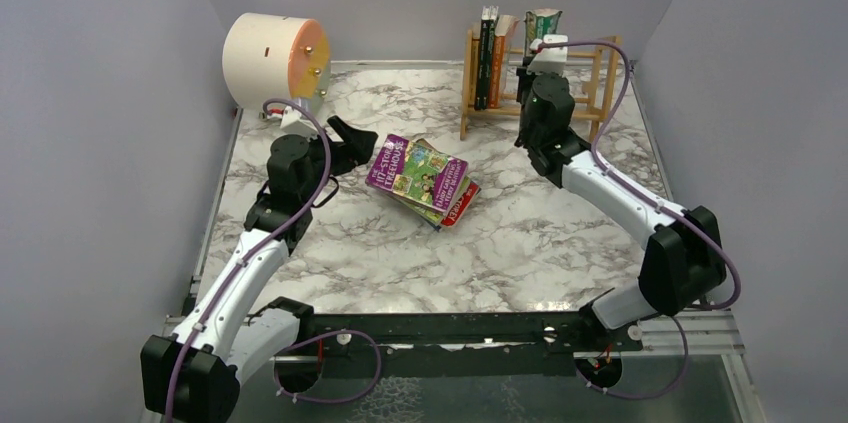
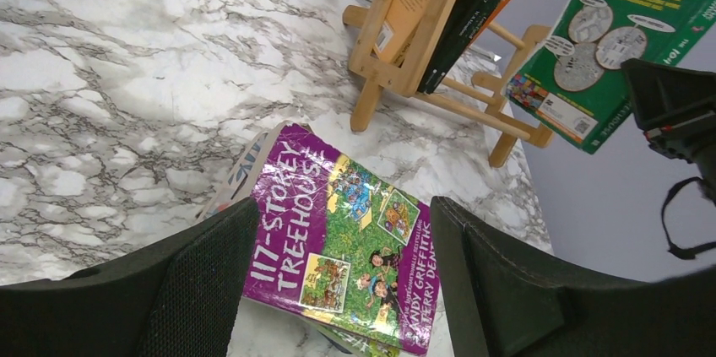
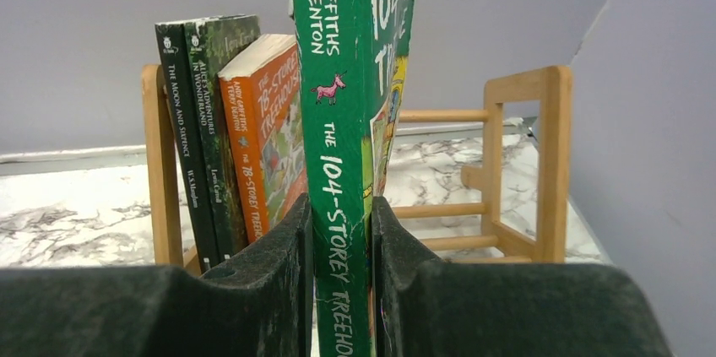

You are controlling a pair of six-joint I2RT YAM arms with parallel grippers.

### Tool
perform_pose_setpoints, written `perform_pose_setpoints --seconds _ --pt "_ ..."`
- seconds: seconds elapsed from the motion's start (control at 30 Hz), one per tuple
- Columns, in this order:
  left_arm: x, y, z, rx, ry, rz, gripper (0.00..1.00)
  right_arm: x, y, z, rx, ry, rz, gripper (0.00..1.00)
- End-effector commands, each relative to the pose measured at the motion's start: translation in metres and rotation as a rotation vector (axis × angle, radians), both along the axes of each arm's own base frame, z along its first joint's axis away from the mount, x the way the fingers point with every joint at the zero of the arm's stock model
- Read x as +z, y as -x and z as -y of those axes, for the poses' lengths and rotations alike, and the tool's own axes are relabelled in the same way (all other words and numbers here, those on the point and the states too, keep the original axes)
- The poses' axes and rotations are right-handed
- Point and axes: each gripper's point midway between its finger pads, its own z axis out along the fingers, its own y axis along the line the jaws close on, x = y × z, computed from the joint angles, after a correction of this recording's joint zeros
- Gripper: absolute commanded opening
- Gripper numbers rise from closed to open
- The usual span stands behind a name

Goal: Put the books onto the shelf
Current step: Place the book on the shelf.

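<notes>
The right end effector (image 3: 340, 213) pinches a green book (image 3: 338, 78) upright, perhaps just over the shelf (image 3: 553, 163) at the desk's (image 1: 540, 233) far edge. The left end effector (image 2: 342, 209), wide open and empty, hovers by the mid-desk book pile (image 1: 425, 181).

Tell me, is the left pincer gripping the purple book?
No, the left pincer stands open above the purple 117-Storey Treehouse book, not closed on it.

Pale lilac walls (image 1: 100, 93) — white-and-grey marbled tabletop (image 1: 520, 243).
</notes>
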Motion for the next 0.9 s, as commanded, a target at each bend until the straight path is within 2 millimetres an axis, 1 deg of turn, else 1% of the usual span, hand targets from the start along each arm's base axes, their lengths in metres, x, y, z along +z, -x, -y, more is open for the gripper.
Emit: perform_pose_setpoints --seconds 0.0,0.17,0.23,0.43,0.5,0.57,0.67,0.87 --pt "0.007 0.001 0.005 -0.027 0.031 0.041 0.67 0.025 -0.023 -0.009 0.076 -0.101 0.170 0.01" --pt "0.003 -0.001 0.008 -0.034 0.044 0.035 0.67 0.006 -0.046 -0.005 0.067 -0.094 0.206 0.01" --pt "0.001 -0.002 0.008 -0.032 0.043 0.032 0.67 -0.004 -0.059 -0.002 0.055 -0.082 0.202 0.01" --pt "-0.004 -0.004 0.005 -0.014 0.035 0.024 0.67 -0.026 -0.092 0.002 0.049 -0.076 0.195 0.01" --pt "-0.004 -0.006 0.005 -0.012 0.034 0.024 0.67 -0.033 -0.099 0.006 0.037 -0.076 0.196 0.01" --pt "-0.005 -0.008 0.006 -0.011 0.035 0.021 0.67 -0.040 -0.107 0.005 0.064 -0.072 0.198 0.01" --pt "-0.006 -0.010 0.007 -0.013 0.043 0.020 0.67 -0.045 -0.116 0.007 0.077 -0.086 0.204 0.01" --pt "-0.015 -0.015 0.008 -0.011 0.037 -0.003 0.67 -0.057 -0.134 -0.001 0.102 -0.098 0.208 0.01"
